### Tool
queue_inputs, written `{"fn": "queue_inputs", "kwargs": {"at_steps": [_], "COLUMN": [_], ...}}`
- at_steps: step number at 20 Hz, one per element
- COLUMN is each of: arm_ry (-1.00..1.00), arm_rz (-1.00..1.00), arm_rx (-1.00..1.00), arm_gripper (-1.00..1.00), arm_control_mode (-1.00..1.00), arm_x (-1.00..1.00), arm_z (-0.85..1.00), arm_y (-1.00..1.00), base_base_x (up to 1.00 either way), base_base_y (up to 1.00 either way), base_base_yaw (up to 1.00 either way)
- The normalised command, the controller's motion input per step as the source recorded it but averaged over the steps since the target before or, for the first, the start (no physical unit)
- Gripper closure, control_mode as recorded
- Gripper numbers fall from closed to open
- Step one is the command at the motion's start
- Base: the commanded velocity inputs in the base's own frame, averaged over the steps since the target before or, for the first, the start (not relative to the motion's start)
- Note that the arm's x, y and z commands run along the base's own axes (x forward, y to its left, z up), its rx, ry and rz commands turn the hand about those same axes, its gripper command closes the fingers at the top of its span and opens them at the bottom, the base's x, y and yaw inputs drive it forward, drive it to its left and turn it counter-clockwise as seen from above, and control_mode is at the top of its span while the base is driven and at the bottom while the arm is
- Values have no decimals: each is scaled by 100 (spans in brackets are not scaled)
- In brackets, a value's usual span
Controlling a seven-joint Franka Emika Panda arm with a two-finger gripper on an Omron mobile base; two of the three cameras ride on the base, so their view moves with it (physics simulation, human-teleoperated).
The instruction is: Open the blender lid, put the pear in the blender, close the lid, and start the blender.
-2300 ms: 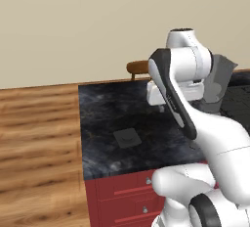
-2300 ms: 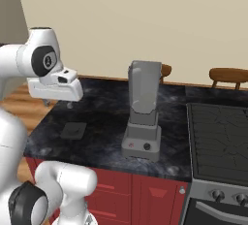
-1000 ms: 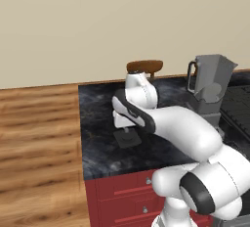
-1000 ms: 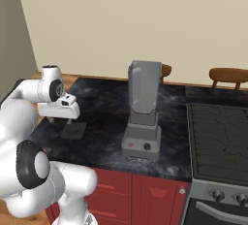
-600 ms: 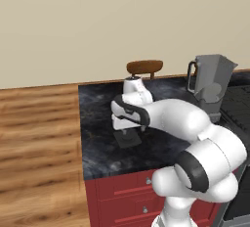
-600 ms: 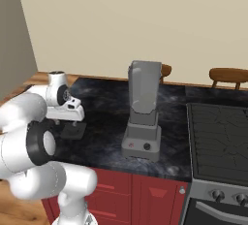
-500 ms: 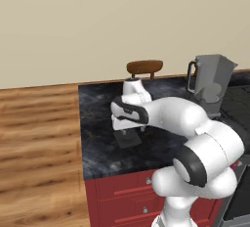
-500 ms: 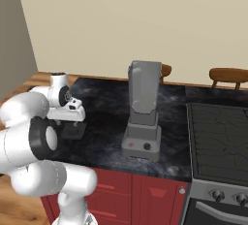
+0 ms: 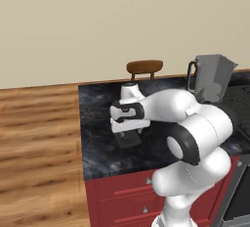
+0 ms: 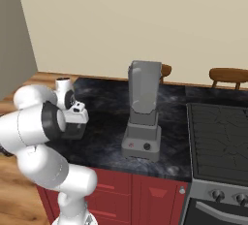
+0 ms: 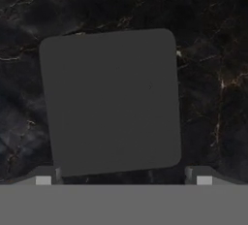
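Lowered since before, wide-spread jaws straddle blender lid (image 11: pixel 110 100) (flat on counter (image 11: pixel 213 35)).

One blender (image 10: pixel 143 117), one blender lid (image 11: pixel 110 100), one stove (image 10: pixel 220 144), two wooden chair backs (image 10: pixel 228 75) and, as far as the drawer fronts (image 9: pixel 128 197) can be made out at six o'clock, two drawers are counted.

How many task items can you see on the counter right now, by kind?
blender lid: 1, flat on the counter under the open gripper
blender: 1, jar uncovered
Total: 2
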Motion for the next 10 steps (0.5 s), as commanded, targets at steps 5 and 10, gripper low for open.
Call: {"fn": "queue_inputs", "kwargs": {"at_steps": [5,10], "arm_ry": [0,0], "arm_rz": [3,2], "arm_rx": [0,0], "arm_gripper": [-100,-100], "arm_control_mode": [-100,-100], "arm_x": [4,7], "arm_z": [-29,-21], "arm_y": [0,0], "base_base_x": [0,0], "base_base_y": [0,0], "base_base_yaw": [0,0]}}
